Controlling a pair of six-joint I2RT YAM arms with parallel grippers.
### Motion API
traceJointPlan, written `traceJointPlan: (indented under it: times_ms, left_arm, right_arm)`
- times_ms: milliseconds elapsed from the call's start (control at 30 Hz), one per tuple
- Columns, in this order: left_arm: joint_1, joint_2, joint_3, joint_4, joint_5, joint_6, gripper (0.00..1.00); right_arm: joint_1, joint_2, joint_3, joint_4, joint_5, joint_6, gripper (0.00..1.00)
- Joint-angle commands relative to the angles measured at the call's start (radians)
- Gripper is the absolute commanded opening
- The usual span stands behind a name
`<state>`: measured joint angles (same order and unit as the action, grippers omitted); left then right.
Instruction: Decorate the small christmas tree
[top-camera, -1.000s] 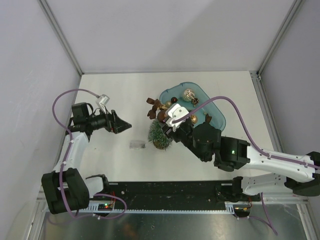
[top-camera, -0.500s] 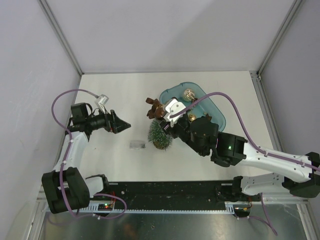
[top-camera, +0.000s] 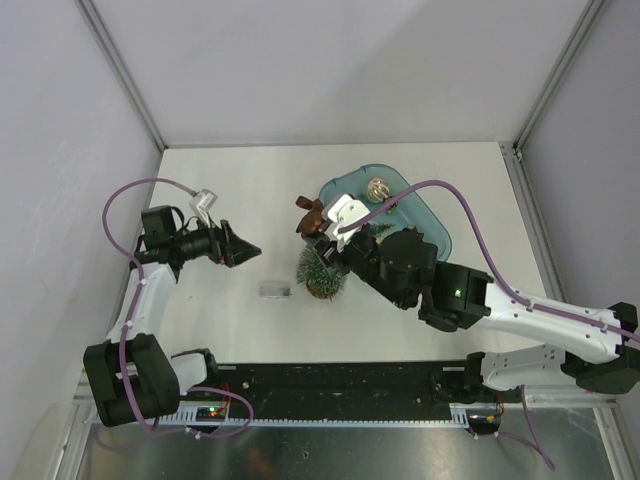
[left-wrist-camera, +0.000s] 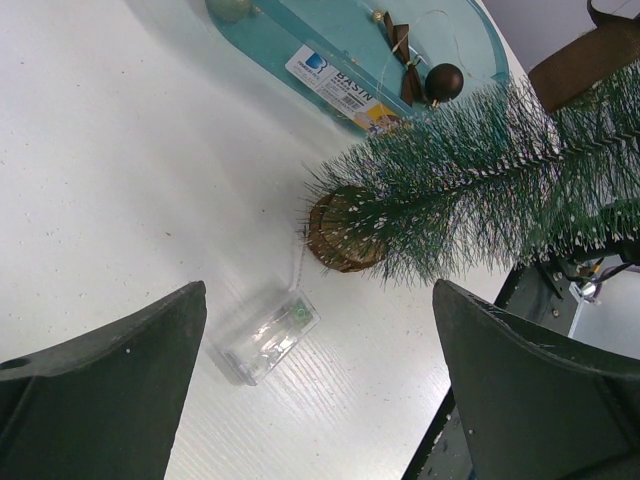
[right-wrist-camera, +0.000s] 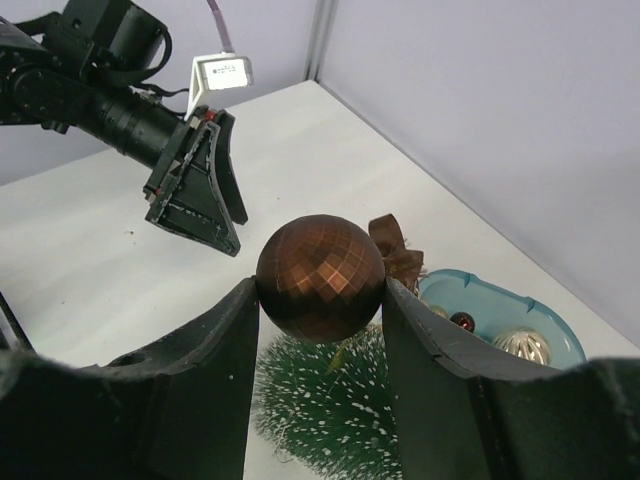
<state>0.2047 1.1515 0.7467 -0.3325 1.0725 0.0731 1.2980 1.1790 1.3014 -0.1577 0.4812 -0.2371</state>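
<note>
The small christmas tree (top-camera: 322, 270) stands on its round wooden base (left-wrist-camera: 340, 235) in front of the teal tray; it also shows in the left wrist view (left-wrist-camera: 480, 190) and the right wrist view (right-wrist-camera: 335, 420). My right gripper (right-wrist-camera: 320, 300) is shut on a faceted brown ball (right-wrist-camera: 320, 278) and holds it just above the tree's top; in the top view this gripper (top-camera: 325, 240) hangs over the tree. My left gripper (top-camera: 245, 250) is open and empty, left of the tree, pointing at it.
The teal oval tray (top-camera: 430, 215) behind the tree holds a silver ball (top-camera: 377, 188) and other ornaments. A brown bow (top-camera: 308, 212) sits by the tree's far side. A clear battery box (top-camera: 274, 289) lies left of the tree's base, joined to it by a thin wire.
My right gripper has moved a little to the left with the brown ball, still over the tree. The left arm has not moved.
</note>
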Motion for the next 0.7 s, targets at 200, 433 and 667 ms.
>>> traceJointPlan:
  times_ms: [200, 433, 667]
  left_arm:
    - [0.013, -0.002, 0.011, 0.006, 0.017, 0.035, 1.0]
    - [0.015, -0.001, 0.007, 0.006, 0.018, 0.039, 1.0]
    - [0.016, -0.002, 0.005, 0.007, 0.018, 0.039, 1.0]
  right_arm:
    - [0.009, -0.001, 0.07, 0.003, 0.01, -0.014, 0.22]
    - [-0.022, 0.022, 0.133, -0.118, -0.02, -0.001, 0.22]
    - [-0.04, 0.042, 0.169, -0.184, -0.05, 0.006, 0.22]
